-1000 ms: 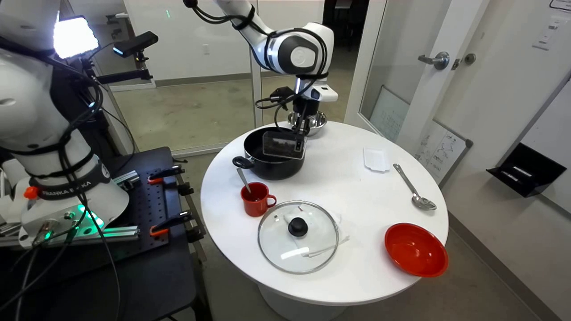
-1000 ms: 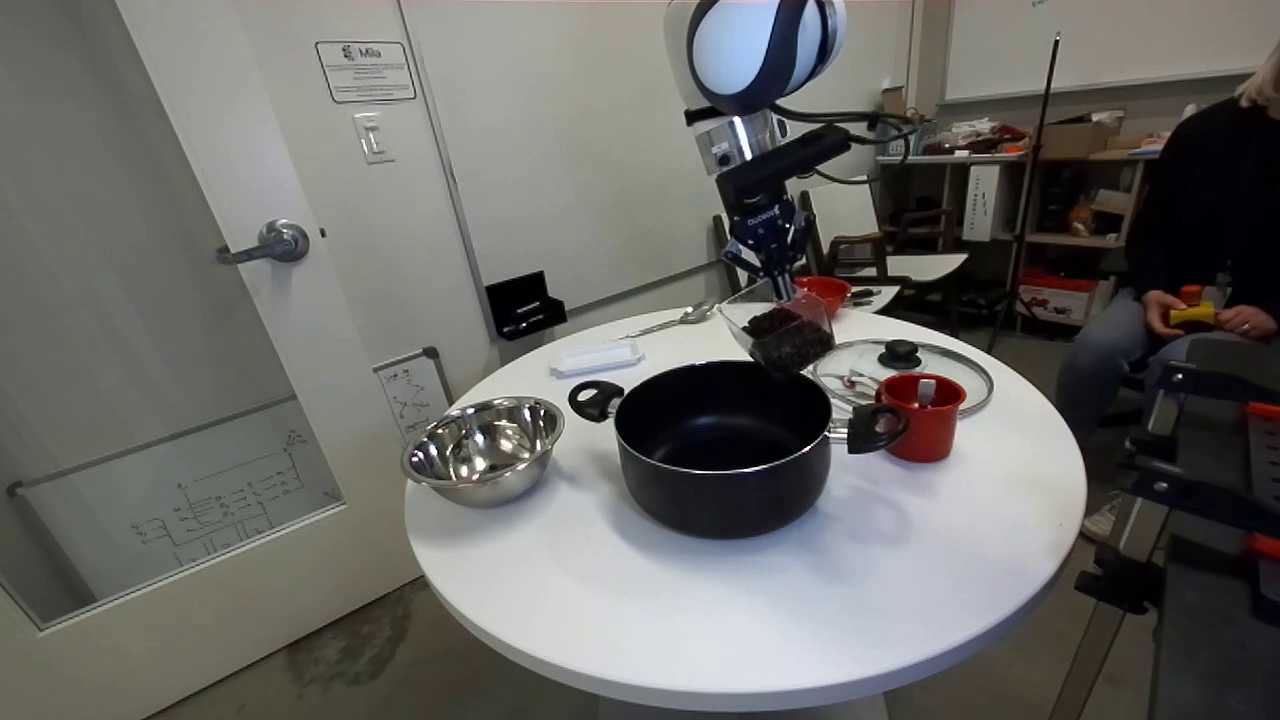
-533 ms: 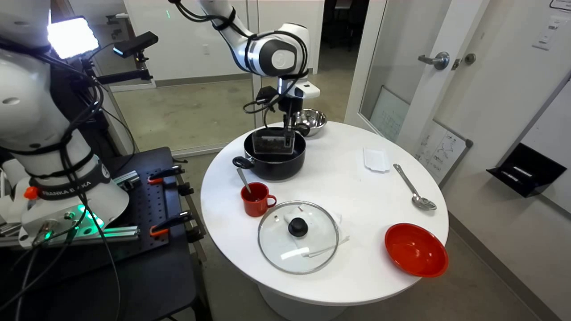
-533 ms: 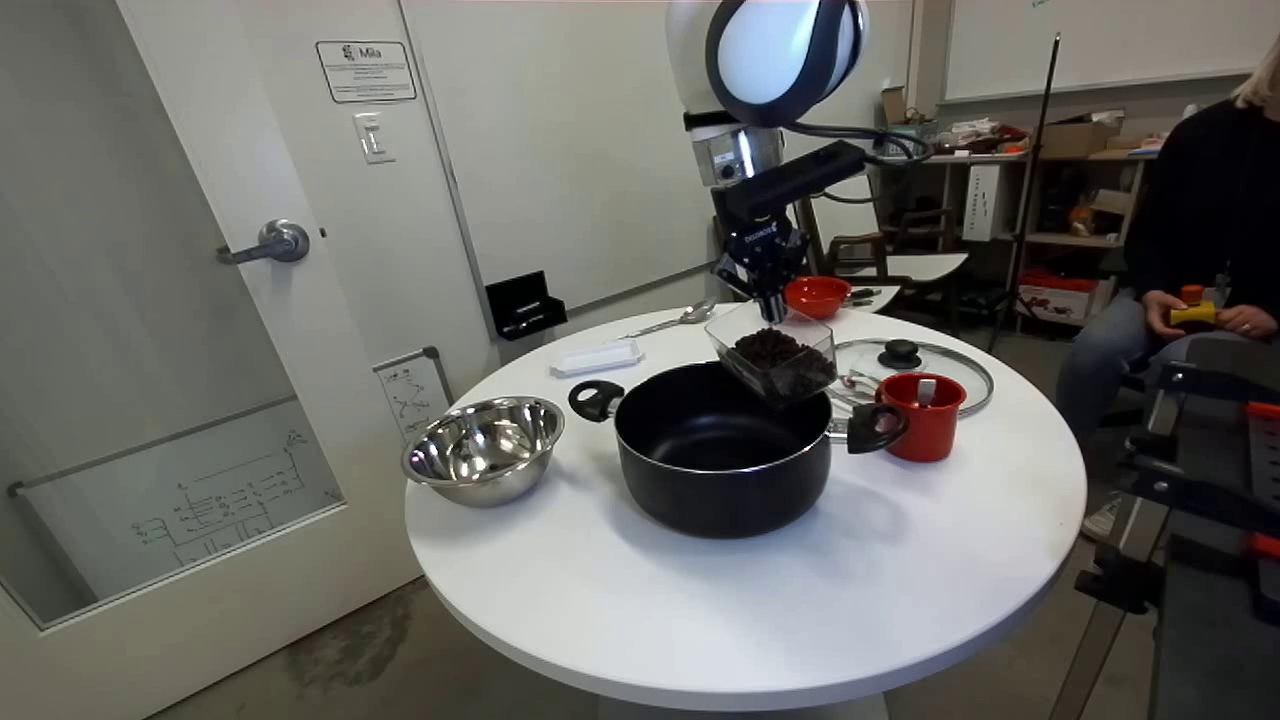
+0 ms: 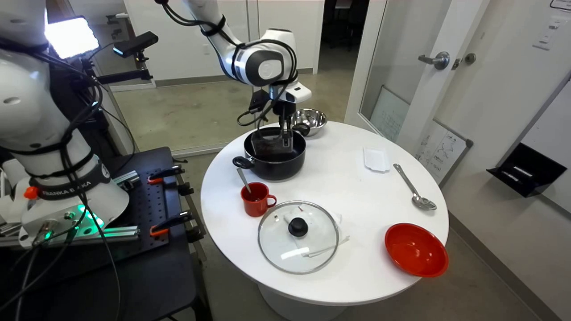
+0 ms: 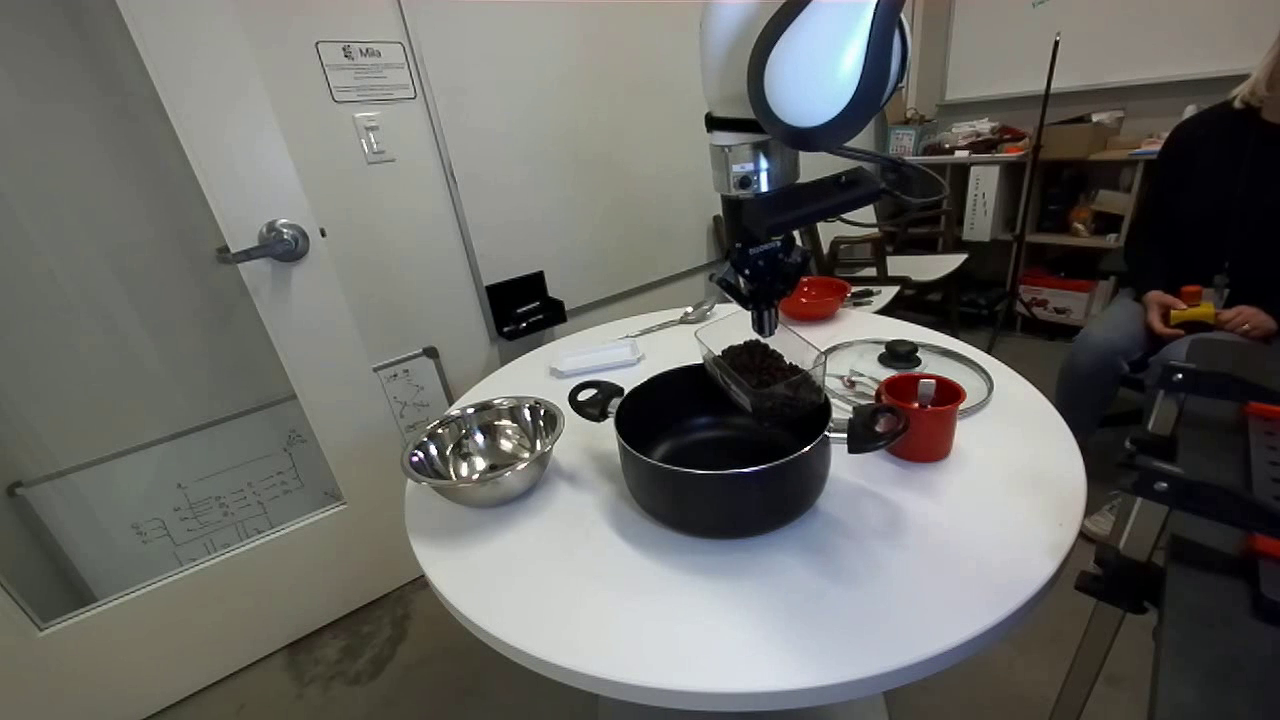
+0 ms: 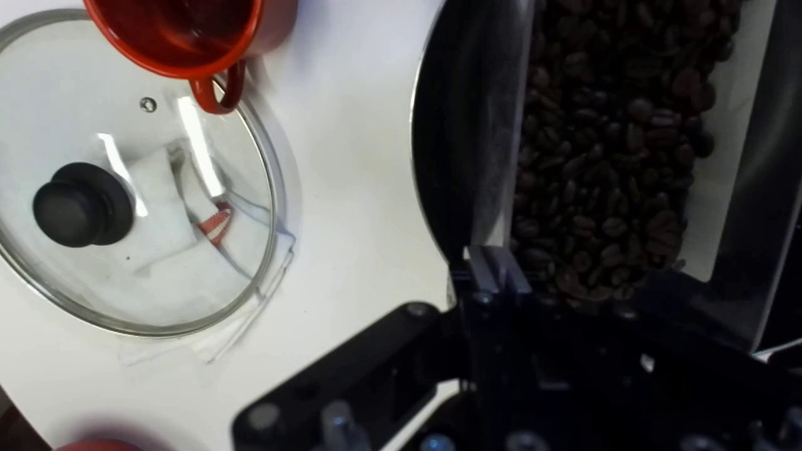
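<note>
Gripper (image 7: pixel 499 270) pinching one side wall of a clear plastic container (image 5: pixel 266 145), a finger on each face. Coffee beans (image 7: pixel 601 156) inside it. Compared with a second ago: container is lower and has shifted inward over the black pot (image 6: pixel 700 500). Earlier it hung across the pot's edge; now it's over the opening, lower part looks down below the rim. Touching the pot or not, can't tell. Container still tilted, one end down; gripper hangs more upright than before. Grip unchanged, fingers on the same wall. Pot hasn't moved. Arm's shift uncovers the pot's far handle (image 5: pixel 302 129) and more of the stainless steel bowl (image 5: pixel 314 118) in an exterior view. Same spots as before: red mug (image 5: pixel 253 208) with a spoon (image 5: pixel 242 177) standing in it, glass lid (image 5: pixel 298 227) near the mug, red bowl (image 5: pixel 416 249) at the table (image 6: pixel 640 610) edge, white tray (image 5: pixel 376 159), metal serving spoon (image 5: pixel 423 203).
</note>
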{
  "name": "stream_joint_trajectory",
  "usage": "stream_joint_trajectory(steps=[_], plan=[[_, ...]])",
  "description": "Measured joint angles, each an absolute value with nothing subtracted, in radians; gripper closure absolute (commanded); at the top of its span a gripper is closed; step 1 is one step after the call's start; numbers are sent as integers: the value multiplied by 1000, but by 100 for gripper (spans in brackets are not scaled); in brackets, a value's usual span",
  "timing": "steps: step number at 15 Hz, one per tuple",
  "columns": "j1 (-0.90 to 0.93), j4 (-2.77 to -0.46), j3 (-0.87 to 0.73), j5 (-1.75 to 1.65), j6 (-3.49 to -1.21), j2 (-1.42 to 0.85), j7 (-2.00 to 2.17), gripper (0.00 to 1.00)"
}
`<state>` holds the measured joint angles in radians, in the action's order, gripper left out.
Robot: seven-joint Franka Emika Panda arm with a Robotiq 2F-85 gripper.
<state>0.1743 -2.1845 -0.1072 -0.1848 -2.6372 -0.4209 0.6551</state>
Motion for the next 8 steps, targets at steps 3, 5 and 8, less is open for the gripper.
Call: stream_joint_trajectory(steps=[3, 5, 8], plan=[[174, -2222, -111, -178, -2753, -410, 657, 99], [176, -2247, -121, -178, -2837, -406, 658, 99], [204, -2279, -162, -179, -2929, -407, 658, 99]])
